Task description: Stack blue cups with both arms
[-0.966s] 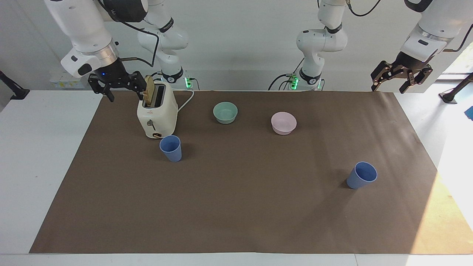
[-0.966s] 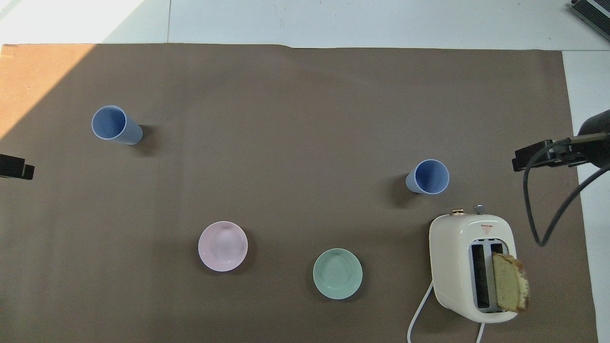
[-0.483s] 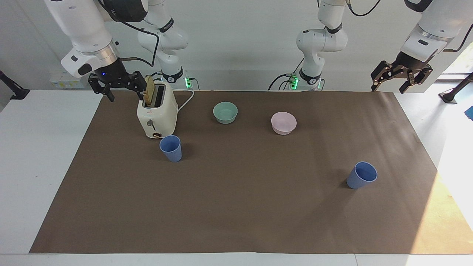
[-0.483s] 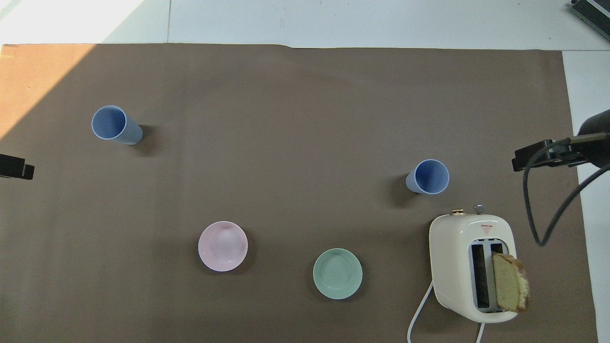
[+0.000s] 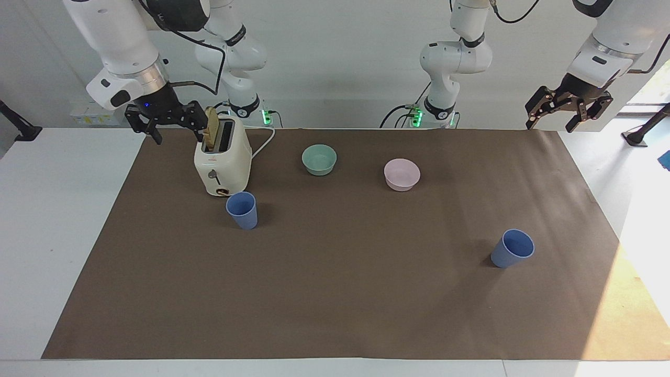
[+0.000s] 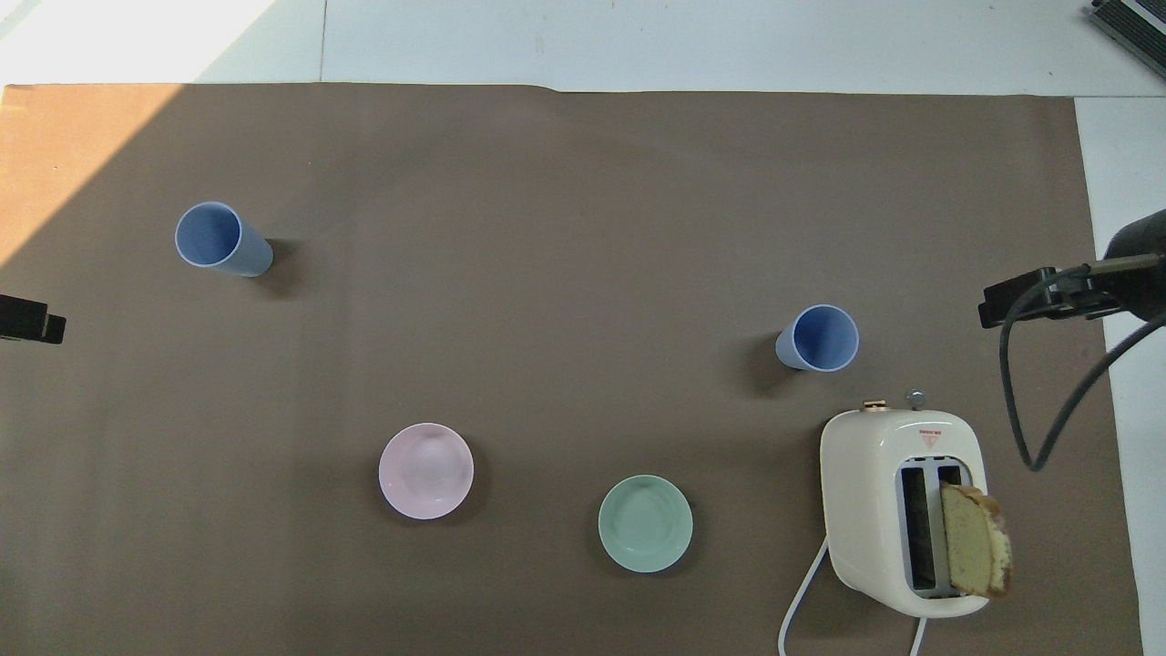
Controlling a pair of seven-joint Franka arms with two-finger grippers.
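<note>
1. While both arms wait high at the robots' end of the table, nothing held in either one.
2. Right gripper point(image 5: 174, 127): up in the air over the edge of the brown mat point(image 5: 335, 293) at the right arm's end, just beside the toaster point(image 5: 222, 159). Fingers apart, empty, pointing down.
3. Left gripper point(image 5: 567, 112): raised over the mat's corner at the left arm's end. Fingers spread wide, gripping nothing.
4. First blue cup point(image 5: 242, 210): upright on the mat, rim up, just beside the toaster and farther from the robots than it. Well below the right gripper's fingertips and clear of them; no contact at all.
5. Second blue cup point(image 5: 512, 248): upright too, alone toward the left arm's end, farther from the robots than anything else on the mat. Well apart from the left gripper's fingers, with open mat between.
6. Well apart from each other, those two cups, each standing on its own; not yet stacked.
7. From above: same first blue cup point(image 6: 819, 338) close to the toaster point(image 6: 902, 510), same second blue cup point(image 6: 221, 240) out near the sunlit corner.
8. Slice of bread point(image 5: 211, 134) standing tall out of one toaster slot.
9. Mint-green bowl point(image 5: 319, 159) and pale pink bowl point(image 5: 401, 174) side by side, nearer to the robots than both cups, each upright and empty.
</note>
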